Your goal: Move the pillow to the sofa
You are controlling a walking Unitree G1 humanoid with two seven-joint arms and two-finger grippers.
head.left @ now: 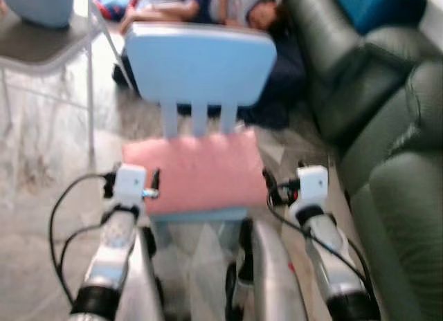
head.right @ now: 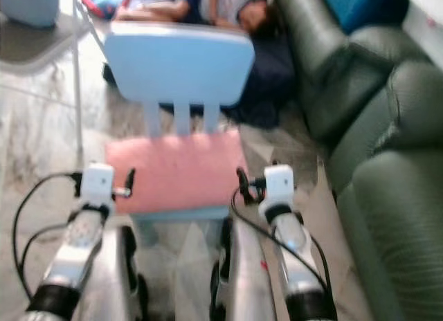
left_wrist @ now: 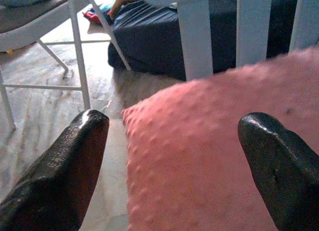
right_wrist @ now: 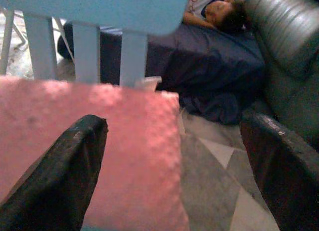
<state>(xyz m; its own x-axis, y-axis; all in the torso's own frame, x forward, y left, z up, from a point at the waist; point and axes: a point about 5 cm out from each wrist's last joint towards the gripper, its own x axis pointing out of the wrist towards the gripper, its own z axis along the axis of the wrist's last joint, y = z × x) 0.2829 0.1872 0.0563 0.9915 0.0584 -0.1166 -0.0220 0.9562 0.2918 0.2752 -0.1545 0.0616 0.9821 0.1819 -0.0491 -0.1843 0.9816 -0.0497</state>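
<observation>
Now pink pillow (head.left: 197,170) lies between left hand (left_wrist: 174,161) and right hand (right_wrist: 174,166).

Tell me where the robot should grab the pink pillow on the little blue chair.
Probably by its two side edges. The pillow lies flat on the blue chair, and the open left gripper and right gripper already straddle its near corners. Come in from the front, since the backrest blocks the far side.

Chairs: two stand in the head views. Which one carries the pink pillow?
The light blue chair directly before the robot: the pink pillow lies on its seat between both grippers. The white-framed chair at far left holds something pale blue instead.
</observation>
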